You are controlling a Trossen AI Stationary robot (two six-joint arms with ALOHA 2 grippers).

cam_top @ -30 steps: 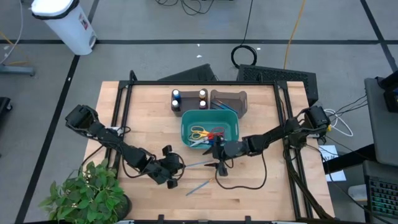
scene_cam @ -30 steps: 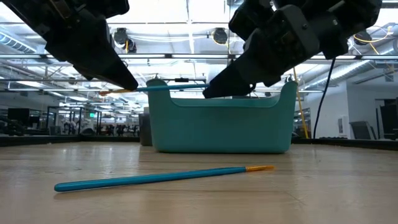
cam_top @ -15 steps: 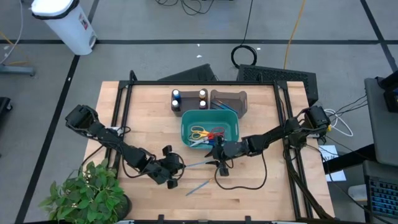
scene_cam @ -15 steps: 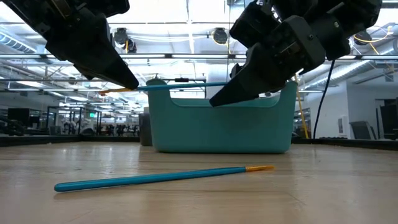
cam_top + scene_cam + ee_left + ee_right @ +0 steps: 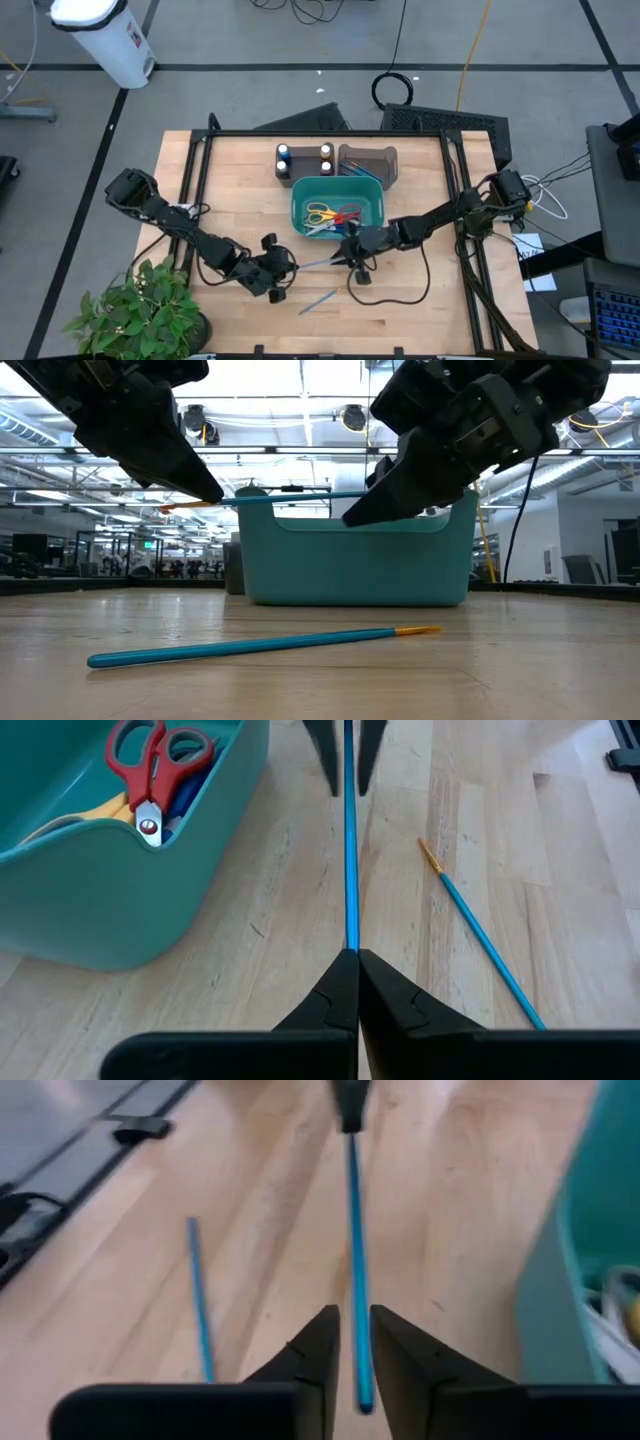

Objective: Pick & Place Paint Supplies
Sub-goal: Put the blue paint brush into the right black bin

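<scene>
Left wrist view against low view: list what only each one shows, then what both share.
Only the left wrist view: red-handled scissors inside the teal bin, and the left claw shut on the held blue brush end.

Only the low view: the room's ceiling lights behind the table, and the held brush lifted level above the table.

Both: the bin, the held brush between both claws, the right claw around its far end, and a second blue brush lying on the table.
</scene>
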